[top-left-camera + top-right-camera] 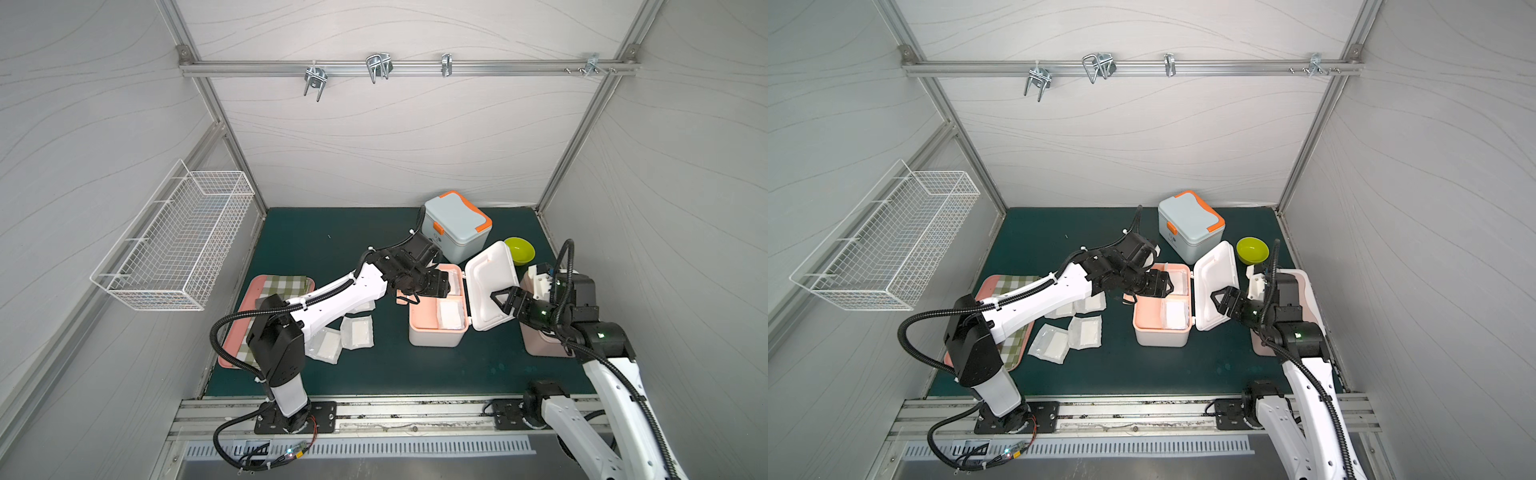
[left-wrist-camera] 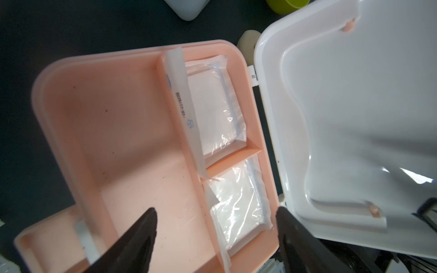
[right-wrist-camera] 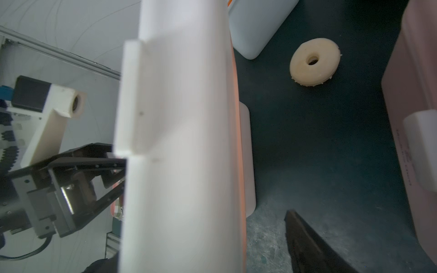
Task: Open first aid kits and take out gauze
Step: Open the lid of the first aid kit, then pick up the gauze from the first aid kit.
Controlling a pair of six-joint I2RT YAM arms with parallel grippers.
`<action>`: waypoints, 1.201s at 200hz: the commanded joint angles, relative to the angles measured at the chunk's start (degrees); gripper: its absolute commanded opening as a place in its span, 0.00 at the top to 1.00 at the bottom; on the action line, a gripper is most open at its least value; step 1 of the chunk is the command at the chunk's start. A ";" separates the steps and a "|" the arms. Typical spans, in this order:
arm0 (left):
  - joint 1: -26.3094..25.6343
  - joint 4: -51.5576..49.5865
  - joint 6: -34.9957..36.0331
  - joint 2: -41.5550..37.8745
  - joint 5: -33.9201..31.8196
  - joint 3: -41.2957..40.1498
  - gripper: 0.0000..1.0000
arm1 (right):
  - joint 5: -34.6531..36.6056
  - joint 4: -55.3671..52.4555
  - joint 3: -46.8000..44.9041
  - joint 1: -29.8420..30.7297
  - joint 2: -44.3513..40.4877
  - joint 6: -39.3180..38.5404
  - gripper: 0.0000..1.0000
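**White kit's lid up, two gauze pouches inside, both grippers spread**

The white first aid kit (image 1: pixel 434 336) with peach trim sits just right of centre in both top views. Its lid (image 1: pixel 490 286) is swung up and leans toward the right of the frame. In the peach inner tray (image 2: pixel 118 132), two gauze pouches lie in the two small compartments on the hinge side, one (image 2: pixel 212 106) in each (image 2: pixel 238 208). A strip of pouch film with blue print stands along the long divider.

Four more gauze pouches (image 1: pixel 1050 344) lie flat in a cluster on the dark green mat (image 1: pixel 1092 374), left of the kit.

The left gripper (image 2: pixel 215 210) hovers over the tray with its jaws spread wide and nothing between them. The right gripper (image 1: pixel 503 301) is at the lid's outer face, jaws parted. In the right wrist view, the one finger (image 3: pixel 307 243) that shows stands clear of the lid, with mat visible between them. The other finger is hidden behind the lid, so contact cannot be told.

Above the white kit in the frame stands the pale blue kit (image 1: pixel 457 224) with orange trim, lid down. The dusty pink kit (image 1: pixel 538 338) is at the mat's right edge, mostly under the right arm. A green bowl (image 1: pixel 519 249) sits between those two kits, and a cream ring (image 3: pixel 314 61) lies on the mat behind the raised lid.

At the mat's left, under the left arm, is a pink tray (image 1: pixel 251 291) with a checked cloth (image 1: pixel 286 284). A white wire basket (image 1: pixel 174 241) hangs on the left wall.
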 commanded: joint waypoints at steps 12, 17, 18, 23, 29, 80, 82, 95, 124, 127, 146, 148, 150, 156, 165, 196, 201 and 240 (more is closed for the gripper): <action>0.26 -5.38 3.86 2.28 -5.63 8.45 0.26 | 1.93 -1.60 3.20 -1.30 0.27 -1.67 0.12; 0.26 -6.12 4.23 2.84 -5.88 9.49 0.27 | 1.94 -1.55 3.33 -1.40 0.54 -1.73 0.11; 0.26 -6.27 4.28 2.91 -5.88 9.63 0.27 | 1.97 -1.56 3.38 -1.45 0.57 -1.74 0.11; 0.26 -6.85 4.63 3.57 -6.24 10.65 0.28 | 2.11 -1.56 3.50 -1.62 0.80 -1.75 0.11; 0.26 -7.57 4.99 4.37 -6.63 12.02 0.29 | 2.43 -1.57 3.64 -1.89 0.86 -1.89 0.11; 0.12 -17.05 8.26 13.98 -10.41 25.73 0.39 | 3.85 -1.84 4.02 -4.08 1.86 -1.48 0.01; 0.11 -17.35 8.34 14.36 -10.51 26.22 0.39 | 3.67 -1.77 3.97 -4.10 1.97 -1.49 0.01; 0.11 -18.80 8.70 16.46 -10.50 29.12 0.41 | 3.18 -1.47 3.69 -4.46 2.63 -1.27 0.01; -0.18 -20.38 8.89 19.71 -9.92 33.11 0.44 | 2.75 -1.04 3.43 -5.49 2.65 -1.22 0.01; -0.18 -20.56 8.97 19.97 -9.93 33.33 0.45 | 2.52 -0.86 3.31 -5.65 2.70 -1.16 0.01; -0.27 -21.23 8.98 21.44 -10.10 34.59 0.48 | 0.96 0.08 2.95 -5.89 3.16 -0.94 0.01; -0.27 -21.27 8.98 21.52 -10.10 34.67 0.49 | 0.90 0.09 2.91 -5.96 3.26 -0.89 0.01; -0.27 -21.28 8.98 21.61 -10.10 34.71 0.49 | 0.86 0.10 2.90 -5.98 3.42 -0.83 0.01; -0.28 -21.41 8.97 21.91 -10.08 35.01 0.50 | 0.85 0.09 2.90 -6.02 3.69 -0.87 0.01; -0.36 -21.67 8.97 22.24 -10.25 35.17 0.52 | 0.92 0.10 2.90 -6.12 3.93 -0.87 0.01; -0.58 -22.56 9.06 23.46 -10.91 36.16 0.60 | 3.69 -0.38 2.90 -6.44 3.60 -0.33 0.01; -0.54 -22.62 9.06 23.66 -10.75 36.30 0.61 | 4.30 -0.58 2.90 -6.45 3.55 -0.13 0.01; -0.53 -22.43 8.80 24.93 -10.07 36.59 0.64 | 4.09 -0.41 1.77 -6.51 4.08 0.18 0.01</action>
